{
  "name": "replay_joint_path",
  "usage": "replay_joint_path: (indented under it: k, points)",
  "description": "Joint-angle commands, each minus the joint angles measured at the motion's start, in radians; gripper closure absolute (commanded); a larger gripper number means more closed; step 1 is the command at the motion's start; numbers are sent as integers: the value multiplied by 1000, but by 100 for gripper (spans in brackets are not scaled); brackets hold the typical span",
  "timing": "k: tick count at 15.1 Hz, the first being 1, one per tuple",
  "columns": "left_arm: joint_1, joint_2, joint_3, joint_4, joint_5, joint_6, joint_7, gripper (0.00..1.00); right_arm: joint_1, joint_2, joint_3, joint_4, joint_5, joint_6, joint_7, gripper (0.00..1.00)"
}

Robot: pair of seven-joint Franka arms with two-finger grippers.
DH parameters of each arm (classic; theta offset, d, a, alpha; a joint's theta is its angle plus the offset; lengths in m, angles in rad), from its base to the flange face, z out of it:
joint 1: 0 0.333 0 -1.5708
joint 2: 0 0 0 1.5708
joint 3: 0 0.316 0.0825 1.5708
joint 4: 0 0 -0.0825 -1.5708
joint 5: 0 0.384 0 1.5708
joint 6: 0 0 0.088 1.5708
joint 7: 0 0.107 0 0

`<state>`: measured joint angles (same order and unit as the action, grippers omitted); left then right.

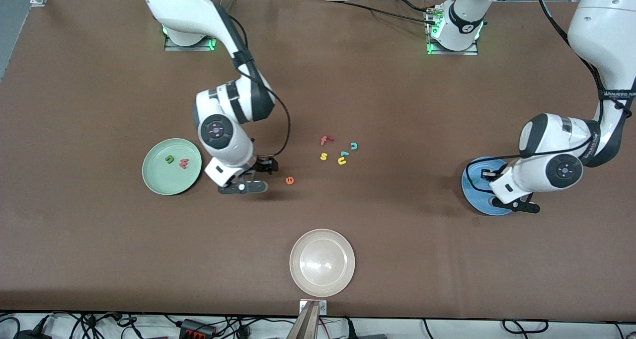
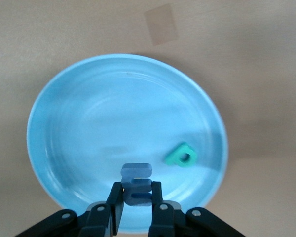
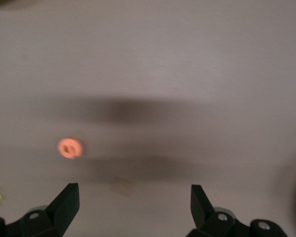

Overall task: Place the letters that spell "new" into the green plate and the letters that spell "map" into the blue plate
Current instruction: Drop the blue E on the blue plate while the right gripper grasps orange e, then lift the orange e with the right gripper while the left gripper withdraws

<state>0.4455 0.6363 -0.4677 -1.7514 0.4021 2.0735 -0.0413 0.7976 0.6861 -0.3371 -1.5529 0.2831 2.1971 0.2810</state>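
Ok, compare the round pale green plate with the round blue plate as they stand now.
The round pale green plate holds two foam letters, a dark green n and a red-pink w; the round blue plate holds a teal p. The left gripper hangs over the blue plate, shut on a blue m; no gripper is over the green plate. Both are shallow-rimmed.

The left arm [image 1: 608,45] carries a dark band printed "WANJEED", followed by small characters too small to read. The foam letters on the table show their own shapes only.
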Motion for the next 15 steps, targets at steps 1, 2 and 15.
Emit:
replay_joint_path:
  k: [1,2,15]
  points:
    - [4,34,-16,35,30,8,38,75,21,116,1,128,22,7,20,0]
    - [4,34,-16,41,30,8,40,50,25,147,1,158,22,7,20,0]
    - [-4,-23,-175,254,10,-366,58,0,75,254,15,198,19,84,122,35]
